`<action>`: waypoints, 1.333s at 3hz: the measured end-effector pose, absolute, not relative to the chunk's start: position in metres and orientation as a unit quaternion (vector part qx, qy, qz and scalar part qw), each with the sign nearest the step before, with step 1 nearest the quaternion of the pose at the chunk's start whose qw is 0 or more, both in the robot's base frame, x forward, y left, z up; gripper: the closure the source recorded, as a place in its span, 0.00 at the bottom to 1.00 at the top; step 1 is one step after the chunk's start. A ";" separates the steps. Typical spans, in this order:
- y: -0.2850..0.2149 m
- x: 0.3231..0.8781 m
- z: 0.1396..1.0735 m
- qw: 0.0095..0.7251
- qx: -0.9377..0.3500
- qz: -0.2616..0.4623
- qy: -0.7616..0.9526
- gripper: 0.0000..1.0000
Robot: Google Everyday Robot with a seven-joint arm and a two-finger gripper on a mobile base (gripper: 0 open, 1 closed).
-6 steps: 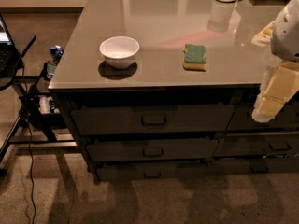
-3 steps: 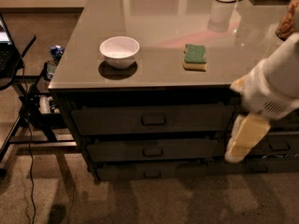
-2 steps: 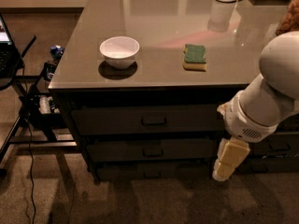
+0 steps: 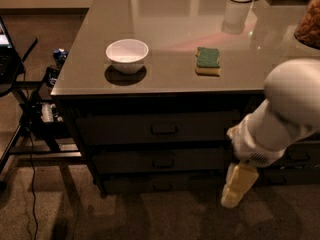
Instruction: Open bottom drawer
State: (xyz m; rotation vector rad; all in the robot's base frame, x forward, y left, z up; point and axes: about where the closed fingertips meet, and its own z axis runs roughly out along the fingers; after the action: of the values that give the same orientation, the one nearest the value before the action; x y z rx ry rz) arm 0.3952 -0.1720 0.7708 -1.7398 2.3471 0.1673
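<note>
Hand (image 4: 234, 192) low, right of bottom drawer (image 4: 131, 184), state I can't tell; I'd hook its ctr handle (image 4: 162, 187), prob. rigid, light slide.

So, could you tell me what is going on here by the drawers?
The robot's arm reaches down in front of the cabinet, and its gripper hangs low near the floor, by the right end of the bottom drawer. That drawer is shut, and the gripper is not on its handle. A white bowl and a green sponge sit on the countertop.

A kitchen-like test space: countertop (image 4: 170, 76) with bowl (image 4: 127, 54) and sponge (image 4: 208, 60), drawers (image 4: 125, 129) beneath, robot pincer (image 4: 236, 186) low before them.
</note>
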 end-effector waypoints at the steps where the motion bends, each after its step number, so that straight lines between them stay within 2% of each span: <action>1: -0.158 0.383 0.711 0.085 -0.587 0.078 0.802 0.00; 2: -0.145 0.380 0.652 0.058 -0.587 0.084 0.803 0.00; 4: -0.140 0.378 0.628 0.040 -0.587 0.091 0.803 0.00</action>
State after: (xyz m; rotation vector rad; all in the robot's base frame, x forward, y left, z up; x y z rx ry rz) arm 0.3778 -0.1398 0.6279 -1.7982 2.4610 0.2780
